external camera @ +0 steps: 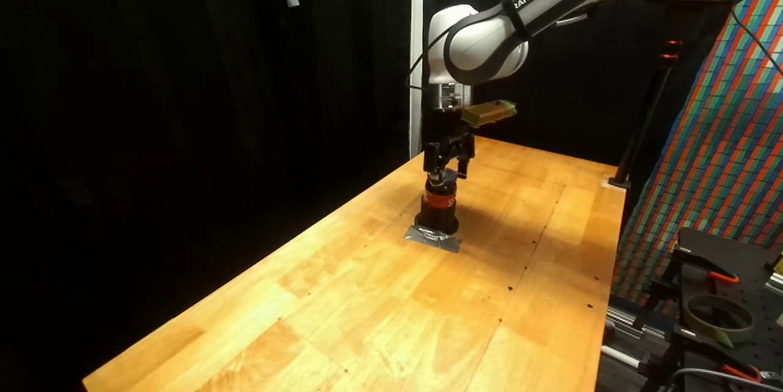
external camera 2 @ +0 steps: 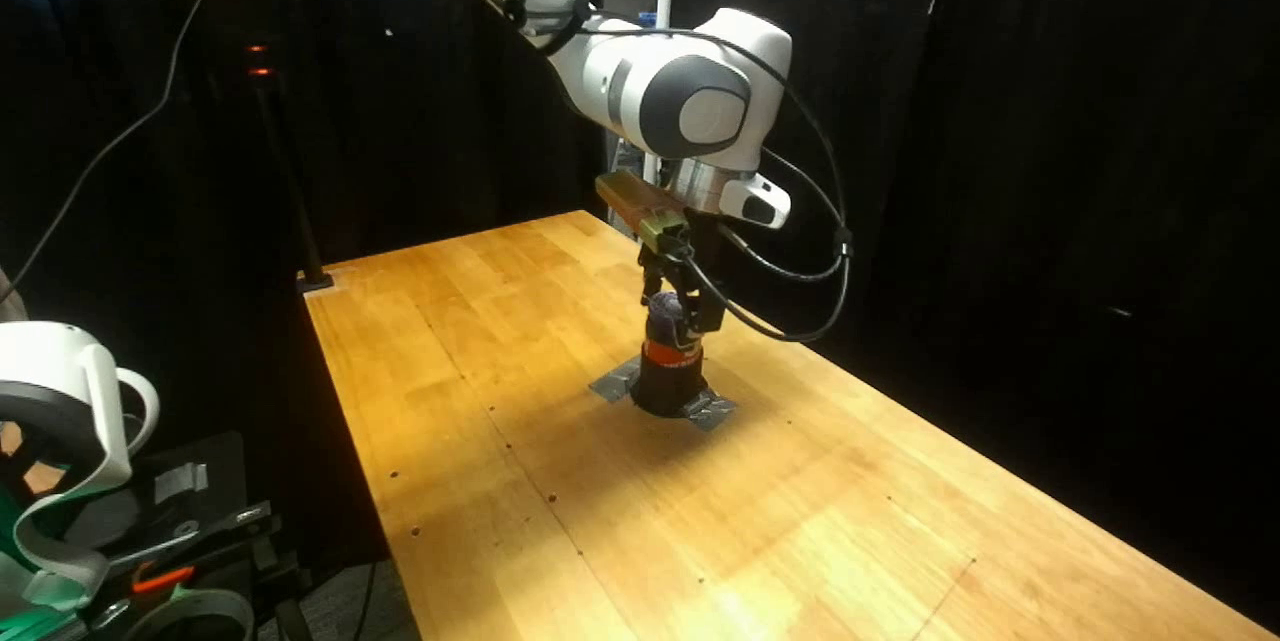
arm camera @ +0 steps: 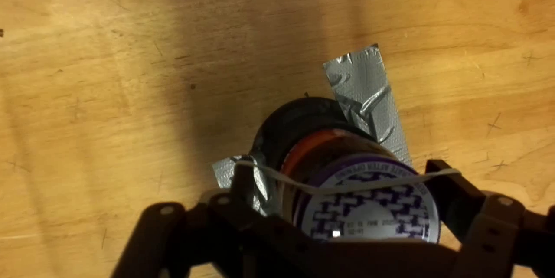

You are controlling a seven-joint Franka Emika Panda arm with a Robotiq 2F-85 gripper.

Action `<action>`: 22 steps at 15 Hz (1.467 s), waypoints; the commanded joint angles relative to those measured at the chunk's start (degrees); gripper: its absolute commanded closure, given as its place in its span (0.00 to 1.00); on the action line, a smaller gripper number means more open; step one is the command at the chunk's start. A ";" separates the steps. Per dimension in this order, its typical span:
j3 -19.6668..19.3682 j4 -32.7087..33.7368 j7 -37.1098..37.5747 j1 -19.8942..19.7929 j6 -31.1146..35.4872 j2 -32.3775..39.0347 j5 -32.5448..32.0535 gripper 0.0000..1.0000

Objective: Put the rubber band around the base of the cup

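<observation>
The cup [external camera: 439, 199] is a short jar-like cylinder with an orange-red label and a dark top. It also shows in an exterior view [external camera 2: 672, 353]. In the wrist view its purple and white patterned lid [arm camera: 368, 208] faces up, slightly slanted. It stands upright in a wider black base [arm camera: 299, 115]. My gripper [arm camera: 342, 174] is open, with its fingers on either side of the cup's top. The rubber band [arm camera: 325, 190], pale and thin, is stretched between the fingertips and crosses over the lid. Its rear stretch is mostly hidden by the gripper.
Strips of silver tape [arm camera: 368, 87] fix the black base to the wooden table [external camera: 367, 318]. A post [external camera: 639, 117] stands at a table corner. A dark side cart [external camera: 728, 269] with a tape roll is beside the table. A cable [external camera 2: 830, 301] loops beside the wrist.
</observation>
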 commanded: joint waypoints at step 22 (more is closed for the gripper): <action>34.81 -36.76 -42.17 -25.42 68.87 -11.33 39.44 0.91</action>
